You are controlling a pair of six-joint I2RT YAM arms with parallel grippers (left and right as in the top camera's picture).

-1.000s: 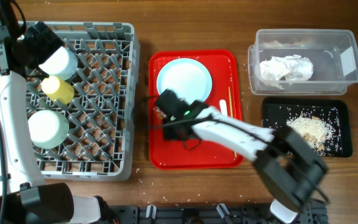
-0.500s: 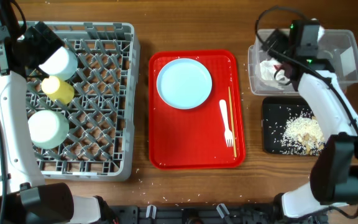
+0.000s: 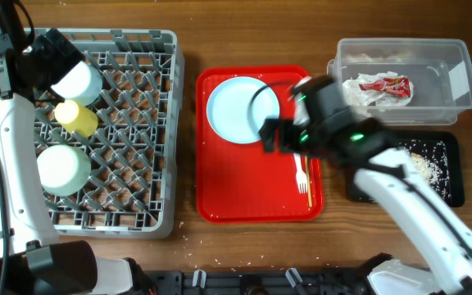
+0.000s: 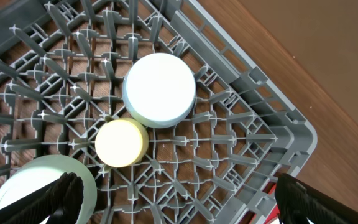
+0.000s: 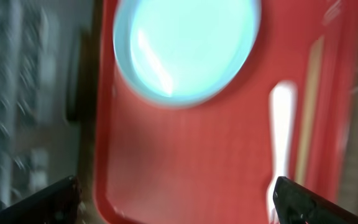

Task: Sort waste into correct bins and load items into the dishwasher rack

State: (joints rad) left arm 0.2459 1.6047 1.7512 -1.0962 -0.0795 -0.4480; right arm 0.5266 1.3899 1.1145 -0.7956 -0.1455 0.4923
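On the counter (image 3: 252, 33), the red tray (image 3: 236, 188) bears the blue plate (image 3: 236, 111), fork (image 5: 280, 130) and chopstick (image 5: 308, 112). The right jaws hang above it, spread wide, empty. Left of the tray, the left jaws gape empty over the rack (image 3: 129, 164). The wrapper (image 3: 386, 84) lies in the tub (image 3: 433, 111) right of the tray.

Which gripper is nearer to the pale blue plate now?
Right. The right gripper hovers beside the plate over the red tray; the left gripper is far away, above the dishwasher rack.

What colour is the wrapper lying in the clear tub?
Red with white; the wrapper shows best in the overhead view.
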